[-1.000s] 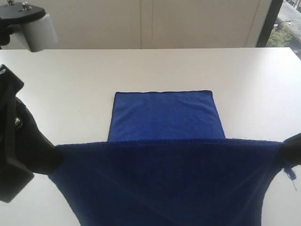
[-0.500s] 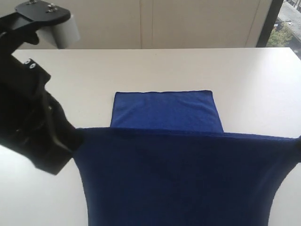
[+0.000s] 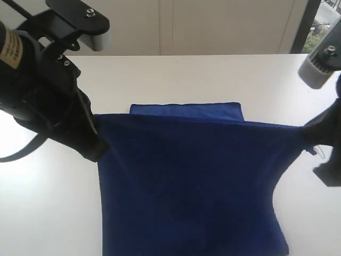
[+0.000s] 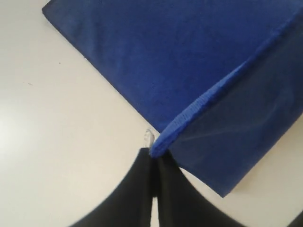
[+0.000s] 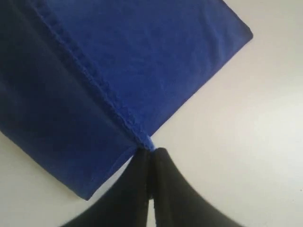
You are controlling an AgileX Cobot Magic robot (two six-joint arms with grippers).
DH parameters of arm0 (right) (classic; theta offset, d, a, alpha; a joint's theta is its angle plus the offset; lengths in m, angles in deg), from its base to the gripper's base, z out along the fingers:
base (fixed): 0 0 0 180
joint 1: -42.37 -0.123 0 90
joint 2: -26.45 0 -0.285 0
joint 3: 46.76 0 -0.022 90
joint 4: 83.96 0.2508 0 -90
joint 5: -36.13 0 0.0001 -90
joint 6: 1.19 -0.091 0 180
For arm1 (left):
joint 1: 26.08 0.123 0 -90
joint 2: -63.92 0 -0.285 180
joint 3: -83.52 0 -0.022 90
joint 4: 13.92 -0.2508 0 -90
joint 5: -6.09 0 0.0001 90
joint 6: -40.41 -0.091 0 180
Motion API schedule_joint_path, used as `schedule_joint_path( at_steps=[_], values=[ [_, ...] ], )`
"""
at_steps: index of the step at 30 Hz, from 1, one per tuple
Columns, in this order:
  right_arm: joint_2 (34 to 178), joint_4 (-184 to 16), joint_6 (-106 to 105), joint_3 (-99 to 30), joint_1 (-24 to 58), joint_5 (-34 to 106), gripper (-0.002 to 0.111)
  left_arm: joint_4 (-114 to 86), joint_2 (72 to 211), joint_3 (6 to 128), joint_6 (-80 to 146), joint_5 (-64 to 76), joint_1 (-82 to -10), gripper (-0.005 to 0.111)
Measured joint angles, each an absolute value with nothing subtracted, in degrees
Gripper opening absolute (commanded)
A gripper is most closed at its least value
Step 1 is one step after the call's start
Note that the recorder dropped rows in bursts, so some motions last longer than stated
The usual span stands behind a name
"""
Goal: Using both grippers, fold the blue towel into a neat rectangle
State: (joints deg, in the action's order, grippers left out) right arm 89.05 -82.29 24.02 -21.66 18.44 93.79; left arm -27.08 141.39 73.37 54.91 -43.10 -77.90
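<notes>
Pinched the blue towel (image 3: 186, 176) by two hem corners, jaws of left gripper (image 4: 152, 158) and right gripper (image 5: 150, 153) clamped on cloth. Held its edge taut above the white table (image 3: 213, 74), seemingly over a flat layer.

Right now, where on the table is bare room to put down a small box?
The far strip of the table, beyond the blue towel, is bare. So are the near corners beside the towel, nearer the camera than the left end effector and the right end effector. The middle is crowded: both hold the towel stretched between them.
</notes>
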Motion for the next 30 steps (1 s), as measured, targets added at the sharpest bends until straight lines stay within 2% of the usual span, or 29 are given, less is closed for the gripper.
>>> schedule_joint_path(
  at_steps=[12, 30],
  values=[
    [97.52, -88.79, 18.91, -21.66, 18.44, 85.11, 0.0, -32.08, 147.41, 73.37, 57.09, -37.08, -77.9, 0.0],
    [97.86, -94.81, 15.69, -26.67, 18.44, 82.73, 0.0, -39.84, 147.39, 75.38, 62.65, -33.57, -76.76, 0.0]
  ],
)
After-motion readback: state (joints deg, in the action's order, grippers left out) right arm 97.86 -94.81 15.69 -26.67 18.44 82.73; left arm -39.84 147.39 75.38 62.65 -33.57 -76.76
